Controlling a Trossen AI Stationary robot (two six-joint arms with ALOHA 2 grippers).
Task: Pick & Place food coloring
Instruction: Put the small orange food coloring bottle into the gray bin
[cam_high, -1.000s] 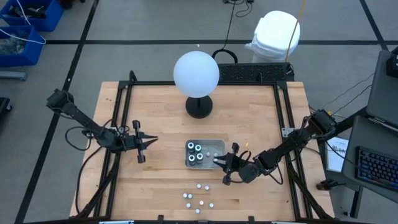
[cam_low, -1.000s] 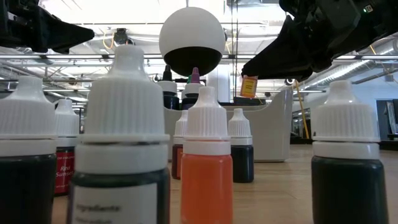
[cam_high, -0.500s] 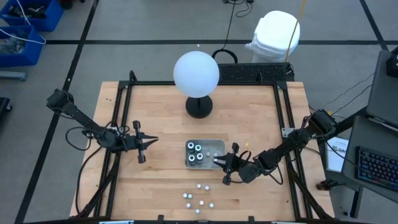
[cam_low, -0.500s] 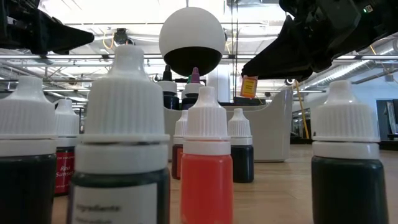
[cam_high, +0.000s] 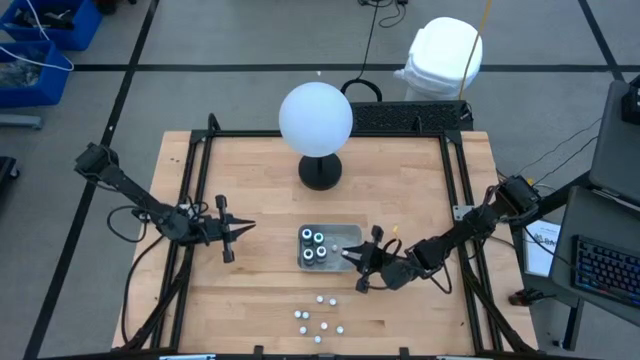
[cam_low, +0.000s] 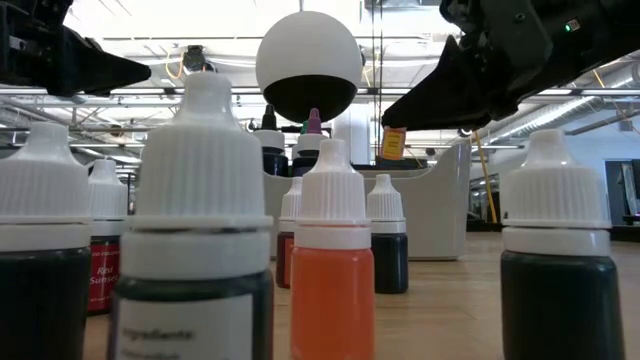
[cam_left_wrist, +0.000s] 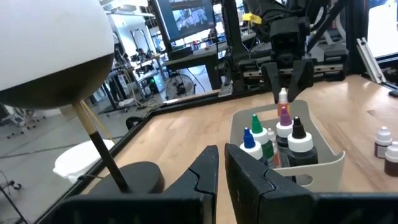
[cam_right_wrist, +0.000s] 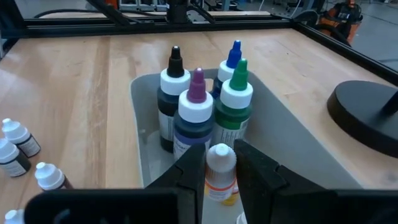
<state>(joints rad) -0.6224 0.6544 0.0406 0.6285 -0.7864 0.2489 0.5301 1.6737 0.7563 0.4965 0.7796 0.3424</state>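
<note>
- Food coloring: one small bottle with a white ribbed cap and an orange-yellow label, pinched at the cap and neck by the right hand, hanging just above the open side of the grey tray.
- Handling, as judged: very light, stiff plastic, smooth and a little slippery; it tips easily. The ribbed cap or the neck just under it looks the best place to take hold.
- In the tray: four bigger bottles, dark bodies, white collars, pointed tips in black, purple, blue and green, standing close together.
- On the counter: loose small white-capped bottles, near the front edge, well apart from the tray.
- Left hand: pressed together, empty, waiting off to the tray's side.
- Lamp globe: white, on a black base, behind the tray.
</note>
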